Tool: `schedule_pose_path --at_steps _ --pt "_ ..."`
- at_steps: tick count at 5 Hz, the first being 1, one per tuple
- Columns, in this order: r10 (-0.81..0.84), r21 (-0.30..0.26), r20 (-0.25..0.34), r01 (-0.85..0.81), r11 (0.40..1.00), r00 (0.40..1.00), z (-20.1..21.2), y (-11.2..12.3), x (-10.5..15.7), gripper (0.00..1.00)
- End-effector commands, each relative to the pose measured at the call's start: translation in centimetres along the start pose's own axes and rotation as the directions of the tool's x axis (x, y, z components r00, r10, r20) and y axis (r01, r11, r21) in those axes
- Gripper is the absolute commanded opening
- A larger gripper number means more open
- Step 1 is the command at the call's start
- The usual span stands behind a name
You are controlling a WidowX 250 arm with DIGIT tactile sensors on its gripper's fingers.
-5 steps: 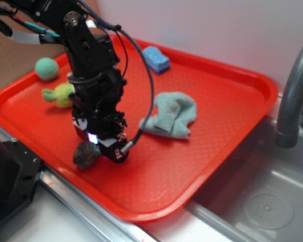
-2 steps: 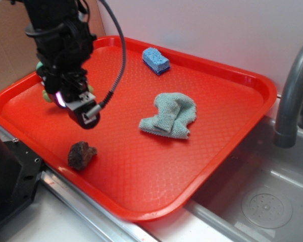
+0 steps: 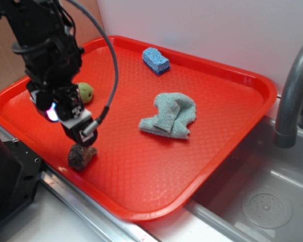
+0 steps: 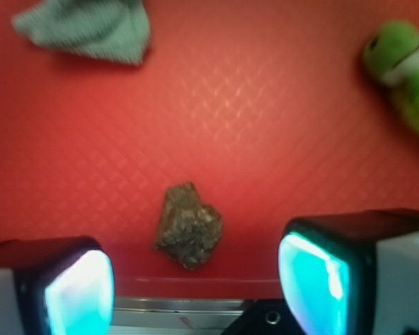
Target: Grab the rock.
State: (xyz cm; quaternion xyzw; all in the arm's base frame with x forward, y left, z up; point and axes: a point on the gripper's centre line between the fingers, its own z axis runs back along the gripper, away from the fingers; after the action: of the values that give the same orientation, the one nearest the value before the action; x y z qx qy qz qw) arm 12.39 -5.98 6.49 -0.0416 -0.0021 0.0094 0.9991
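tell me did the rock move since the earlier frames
No. In the exterior view the rock lies at the same spot by the red tray's near-left rim as 0.4 s ago.

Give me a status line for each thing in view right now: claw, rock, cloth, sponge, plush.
claw: open, above the rock, holding nothing
rock: free on the tray, near its front rim
cloth: crumpled, mid-tray
sponge: lying near the tray's far rim
plush toy: lying on the tray, partly hidden by the arm
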Motion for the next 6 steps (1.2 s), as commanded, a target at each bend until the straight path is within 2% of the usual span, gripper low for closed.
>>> schedule_pose_path --at_steps 1,3,4,5,6 --pt "-0.013 -0.021 -0.033 0.012 1.0 0.999 -3.0 -1.1 -0.9 1.0" --pt "-0.033 -0.008 -0.098 0.032 0.999 0.995 -4.9 -1.3 0.5 1.0" --pt "-0.042 -0.007 -0.119 0.042 0.999 0.992 -4.5 -1.0 1.0 0.0" --pt "-0.122 -0.046 -0.083 0.119 0.992 0.989 -0.5 -0.8 2.3 0.0" --pt "-0.214 -0.045 -0.061 0.212 0.976 0.975 4.6 -1.1 3.6 0.0"
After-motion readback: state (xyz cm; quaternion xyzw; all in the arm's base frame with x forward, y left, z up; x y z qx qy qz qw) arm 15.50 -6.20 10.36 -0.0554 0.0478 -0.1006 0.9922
